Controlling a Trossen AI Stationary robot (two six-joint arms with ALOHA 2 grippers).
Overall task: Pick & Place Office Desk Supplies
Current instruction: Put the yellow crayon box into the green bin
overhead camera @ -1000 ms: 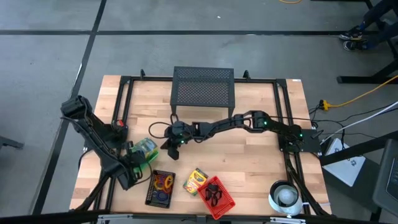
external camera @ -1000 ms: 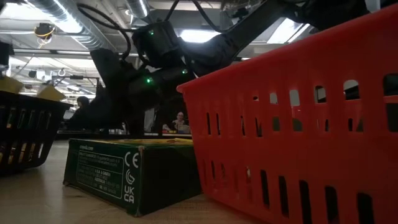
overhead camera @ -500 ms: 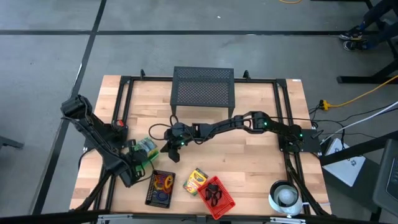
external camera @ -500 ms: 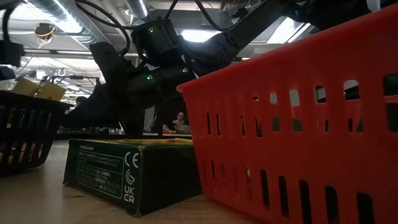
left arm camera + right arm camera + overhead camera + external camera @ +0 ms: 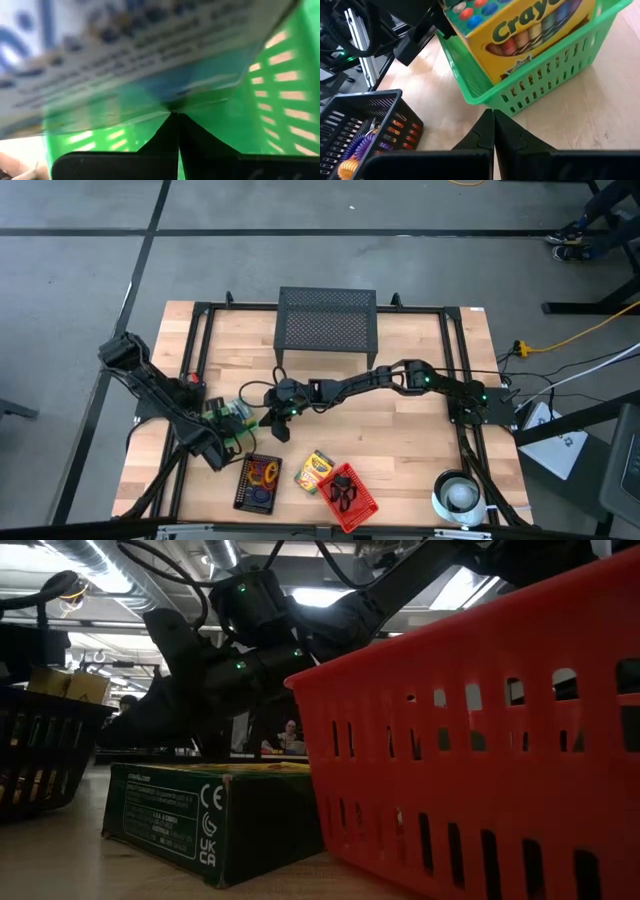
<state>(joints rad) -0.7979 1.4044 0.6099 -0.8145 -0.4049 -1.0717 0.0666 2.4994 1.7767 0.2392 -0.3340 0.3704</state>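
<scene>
A yellow crayon box [image 5: 520, 30] sits tilted in a green basket [image 5: 545, 75], which stands on the table left of centre [image 5: 232, 416]. My left gripper [image 5: 226, 436] is at the basket's near left side, shut and empty against that box. My right gripper [image 5: 493, 114] is shut, with its tips low by the basket's bottom edge on the basket's right [image 5: 272, 423]. A second crayon box [image 5: 314, 470] lies flat on the table. Orange and purple rings [image 5: 355, 150] lie in a black basket [image 5: 258, 482]. Black clips [image 5: 343, 492] lie in a red basket [image 5: 358, 508]. My left gripper is against the crayon box, not holding it [image 5: 451, 15], the fingers [image 5: 422, 30] coming from the table's left. The box is tilted, with its lower part inside the green basket. My right gripper points at the basket's bottom edge [image 5: 495, 106]; I cannot tell whether it touches it.
A large black mesh stand [image 5: 326, 320] is at the far middle of the table. A white round roll [image 5: 460, 495] sits at the near right corner. Black rails [image 5: 196, 340] run along the table's sides. Bare wood [image 5: 400, 440] lies to the right of the red basket.
My left gripper has moved toward the table's right and a little toward the far edge, staying shut and empty against the crayon box. The box has gone with it over the green basket and now sits more level. My right gripper has barely shifted.
</scene>
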